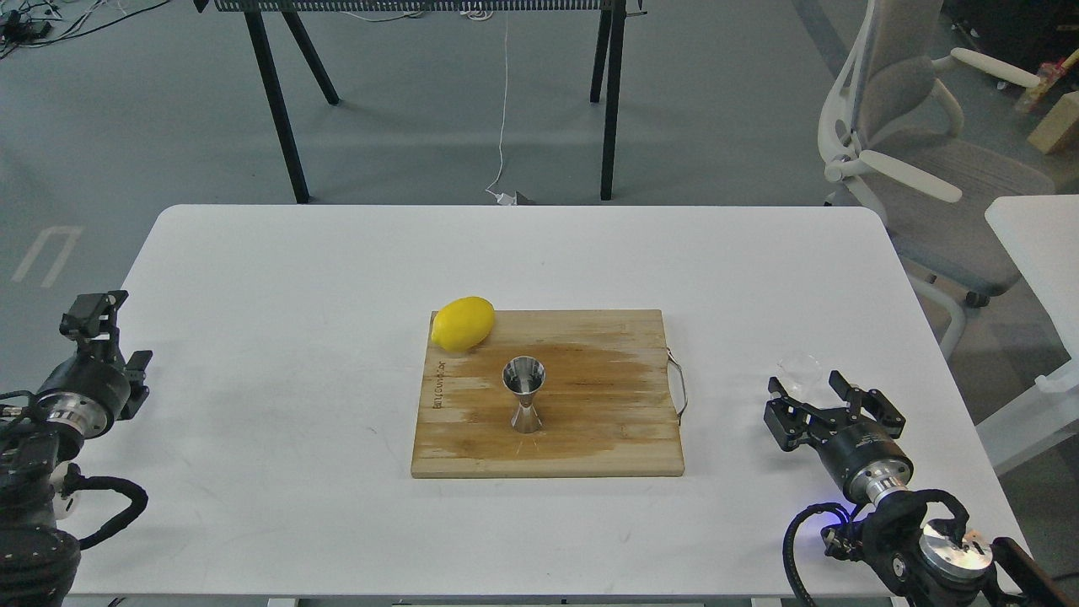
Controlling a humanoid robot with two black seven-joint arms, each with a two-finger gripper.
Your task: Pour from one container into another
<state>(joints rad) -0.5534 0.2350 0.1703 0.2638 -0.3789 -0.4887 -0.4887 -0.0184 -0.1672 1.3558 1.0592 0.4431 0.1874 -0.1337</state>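
The shiny steel jigger (523, 394) stands upright near the middle of the wooden cutting board (607, 421). The small clear glass cup (801, 367) sits upright on the white table, right of the board. My right gripper (807, 388) is just in front of the cup. Its fingers are spread open, and the cup sits at or just past their tips. My left gripper (88, 308) hangs at the table's left edge, far from both containers. It looks small and dark, but its fingers are spread wide open.
A yellow lemon (463, 323) lies on the board's far left corner. A metal handle (678, 386) sticks out of the board's right side. An office chair (919, 152) and a second white table (1037, 253) stand to the right.
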